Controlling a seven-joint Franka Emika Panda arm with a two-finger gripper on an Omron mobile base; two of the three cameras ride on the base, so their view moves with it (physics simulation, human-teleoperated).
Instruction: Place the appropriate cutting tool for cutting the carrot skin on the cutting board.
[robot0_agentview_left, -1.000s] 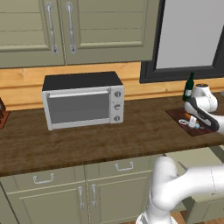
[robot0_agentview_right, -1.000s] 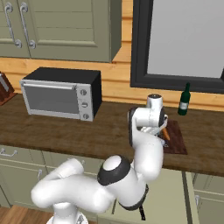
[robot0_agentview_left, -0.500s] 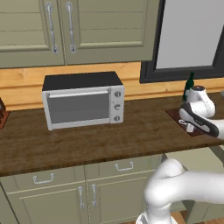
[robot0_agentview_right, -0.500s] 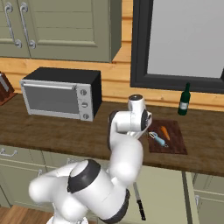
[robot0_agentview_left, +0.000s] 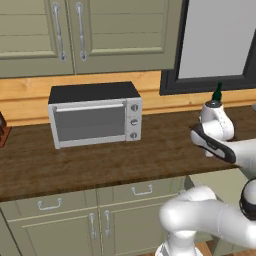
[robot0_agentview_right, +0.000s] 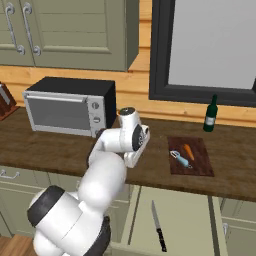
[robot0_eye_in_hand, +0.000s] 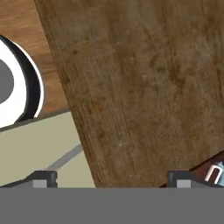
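Looking across the left base view, the arm's hand hangs over the bench (robot0_agentview_left: 100, 165) at the right, hiding the board area. From the right base view, the cutting board (robot0_agentview_right: 190, 156) lies at about 3 o'clock from the tool (robot0_agentview_right: 134, 161), well apart; on it rest the carrot (robot0_agentview_right: 188, 151) and a light-blue peeler (robot0_agentview_right: 180, 158), side by side, long axes running 11 to 5 (a knife (robot0_agentview_right: 158, 226) lies in the open drawer below). Along the hand view, both fingertips (robot0_eye_in_hand: 43, 178) stand wide apart, holding nothing, the board's corner at 4 o'clock.
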